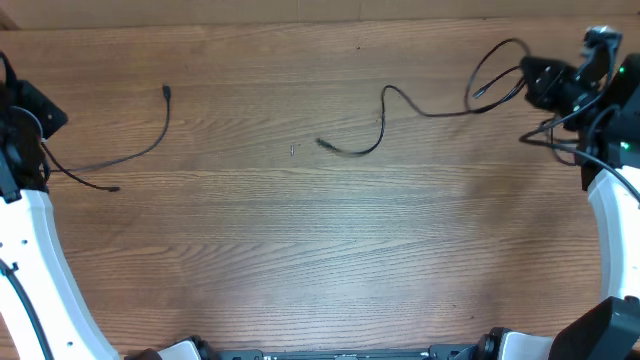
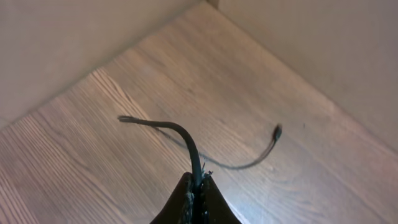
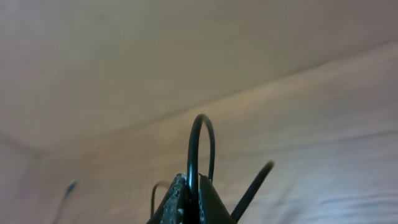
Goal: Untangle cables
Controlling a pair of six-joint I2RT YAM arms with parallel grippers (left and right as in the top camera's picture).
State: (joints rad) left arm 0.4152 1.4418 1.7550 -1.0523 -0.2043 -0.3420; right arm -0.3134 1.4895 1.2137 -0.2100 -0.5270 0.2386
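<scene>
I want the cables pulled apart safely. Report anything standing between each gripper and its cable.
Nothing visible does. The left gripper is shut on the left cable, the right gripper on the right cable. Between the two cables lies only bare table, apart from a tiny speck.

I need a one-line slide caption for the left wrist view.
Left gripper shut on a thin black cable curving over the wooden table.

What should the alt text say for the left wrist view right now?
The left gripper is shut on a thin black cable, which arches up and left to a free tip. Beyond it, a blurred stretch of cable lies curved on the wooden table and ends in a small plug.
</scene>
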